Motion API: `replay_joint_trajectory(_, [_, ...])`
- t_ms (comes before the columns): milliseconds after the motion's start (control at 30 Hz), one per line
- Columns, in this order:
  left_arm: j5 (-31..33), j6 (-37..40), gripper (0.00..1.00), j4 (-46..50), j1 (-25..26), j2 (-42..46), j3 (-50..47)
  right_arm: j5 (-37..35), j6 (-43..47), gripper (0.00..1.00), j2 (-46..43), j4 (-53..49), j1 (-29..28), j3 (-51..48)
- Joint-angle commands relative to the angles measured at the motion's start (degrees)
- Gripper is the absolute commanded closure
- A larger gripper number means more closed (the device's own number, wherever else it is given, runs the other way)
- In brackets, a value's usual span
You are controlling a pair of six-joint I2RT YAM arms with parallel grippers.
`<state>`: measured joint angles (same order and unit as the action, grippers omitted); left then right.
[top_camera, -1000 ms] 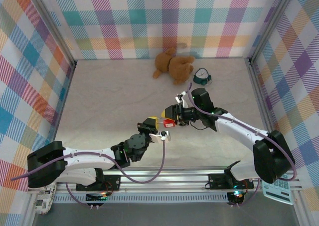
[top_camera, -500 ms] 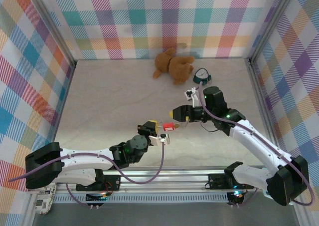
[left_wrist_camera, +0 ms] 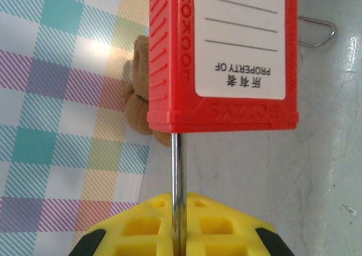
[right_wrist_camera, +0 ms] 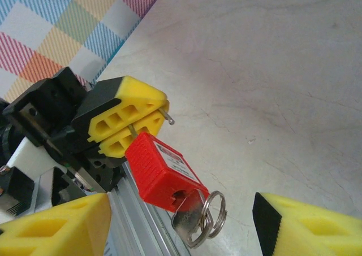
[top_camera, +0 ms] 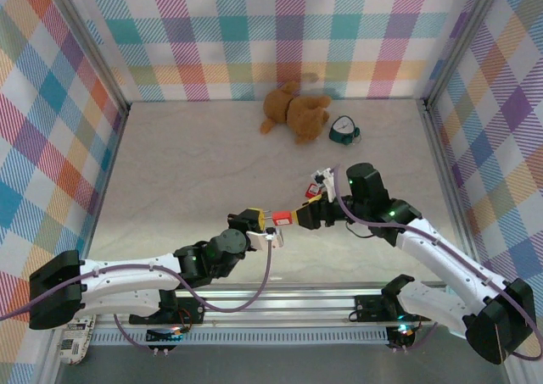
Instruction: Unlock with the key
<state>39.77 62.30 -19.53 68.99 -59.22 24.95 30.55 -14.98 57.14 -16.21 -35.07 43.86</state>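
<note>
**A:** What colour is the padlock?

**B:** Red, with a white label printed in black. The key is silvery.

**A:** And the grippers?

**B:** The left gripper is yellow over black, and the right gripper is yellow too. The arms are white and black, with purple cables.

**A:** The far things?

**B:** There's a brown bear, and right of it something teal.

**A:** Walls and table?

**B:** The walls are pastel plaid in pink, teal, yellow, purple and blue on white. The table is pale beige, faintly marbled.
</note>
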Motion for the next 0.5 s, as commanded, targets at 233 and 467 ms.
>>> replay_joint_trajectory(233, [-2.2, -3.9, 1.0, 3.8, 0.3, 2.4, 3.6, 0.2, 6.6, 0.31, 1.6, 1.3, -4.2, 0.7])
replay_joint_trajectory(467, [-2.8, -4.7, 1.0, 5.2, 0.3, 2.5, 4.1, -1.4, 8.0, 0.34, 4.3, 0.6, -5.8, 2.2])
